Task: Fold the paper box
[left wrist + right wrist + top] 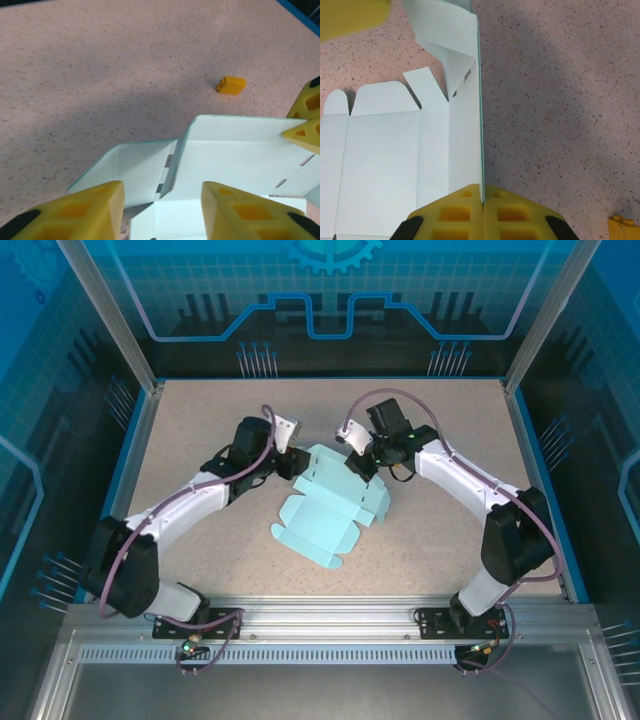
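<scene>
The paper box (330, 510) is a pale blue die-cut sheet, partly folded, lying mid-table between both arms. In the left wrist view its far panel (235, 155) and a side flap stand raised. My left gripper (162, 202) is open at the sheet's far-left corner, and the upright fold edge sits in the gap, touching neither finger. My right gripper (483, 195) is shut on the thin edge of a raised side panel of the paper box (385, 150). From above, the left gripper (292, 462) and right gripper (360, 464) flank the sheet's far end.
A tiny orange-yellow block (231, 85) lies on the speckled tabletop beyond the sheet, and it also peeks in at the corner of the right wrist view (623, 227). Blue walls and metal posts ring the table (200, 420). Bare tabletop lies on both sides of the sheet.
</scene>
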You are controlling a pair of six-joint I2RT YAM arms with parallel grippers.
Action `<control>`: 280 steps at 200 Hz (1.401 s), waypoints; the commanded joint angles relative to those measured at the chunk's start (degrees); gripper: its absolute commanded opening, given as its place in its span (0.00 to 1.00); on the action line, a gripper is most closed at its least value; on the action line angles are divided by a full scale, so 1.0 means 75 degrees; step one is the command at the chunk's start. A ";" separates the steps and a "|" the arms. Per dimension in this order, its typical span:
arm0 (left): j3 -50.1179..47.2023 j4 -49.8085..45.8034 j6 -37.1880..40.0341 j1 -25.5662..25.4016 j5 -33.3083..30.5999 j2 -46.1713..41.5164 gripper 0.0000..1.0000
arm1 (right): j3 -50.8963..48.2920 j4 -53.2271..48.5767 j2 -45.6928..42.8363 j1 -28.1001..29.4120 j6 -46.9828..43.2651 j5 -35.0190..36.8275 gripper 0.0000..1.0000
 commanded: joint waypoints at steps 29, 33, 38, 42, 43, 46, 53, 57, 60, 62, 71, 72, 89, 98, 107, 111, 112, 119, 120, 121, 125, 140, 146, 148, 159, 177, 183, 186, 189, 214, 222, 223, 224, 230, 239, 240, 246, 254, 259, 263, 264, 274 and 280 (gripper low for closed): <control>-0.1617 0.1484 -0.2072 0.1491 -0.0270 -0.1071 0.55 | -0.0118 -0.0046 -0.0298 -0.0067 -0.0275 -0.0285 0.00; -0.1633 0.1480 -0.2150 0.1592 -0.0263 -0.1028 0.55 | -0.0135 -0.0032 -0.0310 -0.0066 -0.0284 -0.0319 0.00; -0.1613 0.1441 -0.2225 0.1695 -0.0241 -0.0941 0.55 | -0.0145 -0.0012 -0.0326 -0.0066 -0.0300 -0.0350 0.00; -0.1593 0.1402 -0.2297 0.1778 -0.0234 -0.0871 0.55 | -0.0142 -0.0013 -0.0338 -0.0066 -0.0314 -0.0356 0.00; -0.1588 0.1397 -0.2313 0.1797 -0.0231 -0.0849 0.55 | -0.0142 -0.0015 -0.0339 -0.0066 -0.0326 -0.0355 0.00; -0.1549 0.1357 -0.2358 0.1846 -0.0228 -0.0771 0.54 | -0.0142 -0.0013 -0.0343 -0.0066 -0.0331 -0.0372 0.00; -0.1475 0.1275 -0.2479 0.1955 -0.0228 -0.0586 0.54 | -0.0136 -0.0009 -0.0357 -0.0066 -0.0348 -0.0384 0.00; -0.1425 0.1234 -0.2557 0.2008 -0.0205 -0.0485 0.54 | -0.0113 -0.0007 -0.0352 -0.0066 -0.0360 -0.0386 0.00; -0.1392 0.1204 -0.2598 0.2048 -0.0188 -0.0406 0.54 | -0.0107 -0.0015 -0.0341 -0.0066 -0.0378 -0.0379 0.00; -0.1372 0.1192 -0.2637 0.2068 -0.0168 -0.0340 0.54 | -0.0107 -0.0020 -0.0340 -0.0066 -0.0376 -0.0381 0.00; -0.1239 0.1109 -0.2774 0.2169 -0.0064 -0.0082 0.53 | -0.0062 -0.0038 -0.0321 -0.0060 -0.0404 -0.0381 0.00; -0.1218 0.1098 -0.2786 0.2174 -0.0046 -0.0056 0.53 | -0.0066 -0.0039 -0.0319 -0.0058 -0.0406 -0.0380 0.00; -0.0863 0.0775 -0.2833 0.2236 0.0101 0.0503 0.53 | -0.0024 -0.0061 -0.0259 -0.0066 -0.0475 -0.0330 0.00; -0.0591 0.0548 -0.2799 0.2241 0.0215 0.0839 0.52 | -0.0024 -0.0032 -0.0229 -0.0040 -0.0520 -0.0199 0.00; -0.0399 0.0414 -0.2807 0.2238 0.0332 0.1145 0.52 | -0.0064 0.0028 -0.0214 0.0039 -0.0605 0.0081 0.00; -0.0350 0.0405 -0.2810 0.2238 0.0403 0.1270 0.52 | -0.0088 0.0078 -0.0201 0.0086 -0.0653 0.0245 0.00; -0.0340 0.0406 -0.2804 0.2238 0.0421 0.1294 0.52 | -0.0092 0.0089 -0.0200 0.0098 -0.0671 0.0291 0.00; -0.0265 0.0439 -0.2816 0.2239 0.0532 0.1470 0.51 | -0.0118 0.0145 -0.0179 0.0177 -0.0758 0.0511 0.00; -0.0256 0.0447 -0.2825 0.2238 0.0545 0.1506 0.51 | -0.0118 0.0158 -0.0177 0.0184 -0.0764 0.0535 0.00; -0.0234 0.0445 -0.2835 0.2238 0.0557 0.1535 0.51 | -0.0118 0.0164 -0.0171 0.0188 -0.0773 0.0571 0.00; -0.0192 0.0452 -0.2842 0.2244 0.0612 0.1639 0.51 | -0.0118 0.0196 -0.0156 0.0235 -0.0807 0.0688 0.00; -0.0011 0.0451 -0.2798 0.2240 0.0758 0.1996 0.51 | -0.0170 0.0388 -0.0095 0.0397 -0.0954 0.1130 0.00; 0.0098 0.0399 -0.2780 0.2238 0.0795 0.2132 0.51 | -0.0208 0.0491 -0.0078 0.0468 -0.1039 0.1337 0.00; 0.0132 0.0376 -0.2770 0.2238 0.0807 0.2172 0.51 | -0.0220 0.0529 -0.0069 0.0501 -0.1063 0.1393 0.00; 0.0304 0.0310 -0.2720 0.2232 0.0982 0.2415 0.51 | -0.0297 0.0730 -0.0025 0.0640 -0.1212 0.1731 0.00; 0.0543 0.0253 -0.2671 0.2227 0.1311 0.2788 0.51 | -0.0471 0.1117 0.0040 0.0881 -0.1513 0.2293 0.00; 0.0608 0.0245 -0.2652 0.2229 0.1451 0.2897 0.51 | -0.0529 0.1247 0.0058 0.0957 -0.1595 0.2471 0.00; 0.0637 0.0233 -0.2628 0.2227 0.1514 0.2947 0.51 | -0.0553 0.1299 0.0067 0.0995 -0.1631 0.2547 0.00; 0.0667 0.0223 -0.2614 0.2221 0.1559 0.3000 0.50 | -0.0583 0.1359 0.0080 0.1020 -0.1676 0.2633 0.00; 0.0830 0.0117 -0.2520 0.2203 0.1905 0.3318 0.50 | -0.0826 0.1897 0.0140 0.1282 -0.2038 0.3222 0.00; 0.0830 0.0116 -0.2517 0.2185 0.1962 0.3365 0.50 | -0.0894 0.2064 0.0161 0.1342 -0.2125 0.3379 0.00; 0.0830 0.0121 -0.2517 0.2182 0.1963 0.3367 0.50 | -0.0899 0.2078 0.0163 0.1347 -0.2139 0.3387 0.00; 0.0830 0.0124 -0.2517 0.2181 0.1969 0.3374 0.50 | -0.0907 0.2091 0.0169 0.1355 -0.2152 0.3409 0.00; 0.0807 0.0137 -0.2517 0.2163 0.1991 0.3405 0.50 | -0.0952 0.2189 0.0187 0.1391 -0.2232 0.3493 0.00; 0.0758 0.0215 -0.2523 0.2125 0.2053 0.3424 0.50 | -0.1022 0.2358 0.0231 0.1452 -0.2365 0.3683 0.00; 0.0748 0.0224 -0.2520 0.2117 0.2061 0.3426 0.50 | -0.1027 0.2371 0.0239 0.1460 -0.2377 0.3698 0.00; 0.0715 0.0274 -0.2518 0.2088 0.2091 0.3428 0.50 | -0.1061 0.2446 0.0274 0.1496 -0.2453 0.3782 0.00; 0.0661 0.0307 -0.2515 0.2049 0.2101 0.3441 0.50 | -0.1073 0.2507 0.0334 0.1523 -0.2548 0.3894 0.00; 0.0645 0.0319 -0.2478 0.2011 0.2115 0.3439 0.50 | -0.1099 0.2550 0.0361 0.1546 -0.2596 0.3972 0.00; 0.0633 0.0318 -0.2454 0.1990 0.2116 0.3442 0.50 | -0.1111 0.2585 0.0390 0.1564 -0.2645 0.4038 0.00; 0.0626 0.0318 -0.2440 0.1985 0.2116 0.3441 0.50 | -0.1119 0.2590 0.0394 0.1569 -0.2657 0.4051 0.00; 0.0588 0.0320 -0.2382 0.1936 0.2127 0.3442 0.50 | -0.1138 0.2631 0.0453 0.1594 -0.2726 0.4153 0.00; 0.0567 0.0314 -0.2339 0.1905 0.2139 0.3433 0.50 | -0.1138 0.2620 0.0485 0.1590 -0.2737 0.4179 0.00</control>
